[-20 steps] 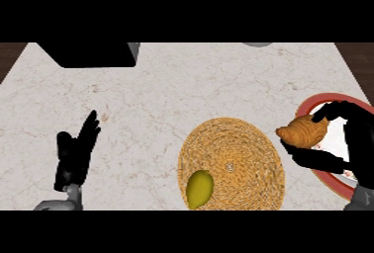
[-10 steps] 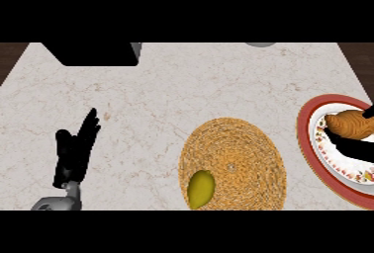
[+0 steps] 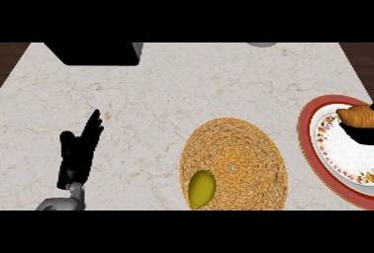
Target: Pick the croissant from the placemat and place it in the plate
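Golden croissant (image 3: 357,115) held in R hand above plate (image 3: 306,129) at right edge, over white centre | R hand (image 3: 359,135) dark shape just below it, mostly cut off, can't tell fingers | L hand (image 3: 79,152) resting open, fingers up, at left | woven placemat (image 3: 234,163) holds only yellow-green fruit (image 3: 202,188) | est: place step near done

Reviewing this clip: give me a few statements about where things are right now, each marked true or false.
1. The croissant is held above the plate. True.
2. A yellow-green fruit lies on the placemat. True.
3. The left hand holds the fruit. False: it rests open at the view's left, fingers up, apart from everything.
4. The plate sits on the placemat. False: it stands on the counter, right of the placemat.
5. The right hand is over the plate. True.
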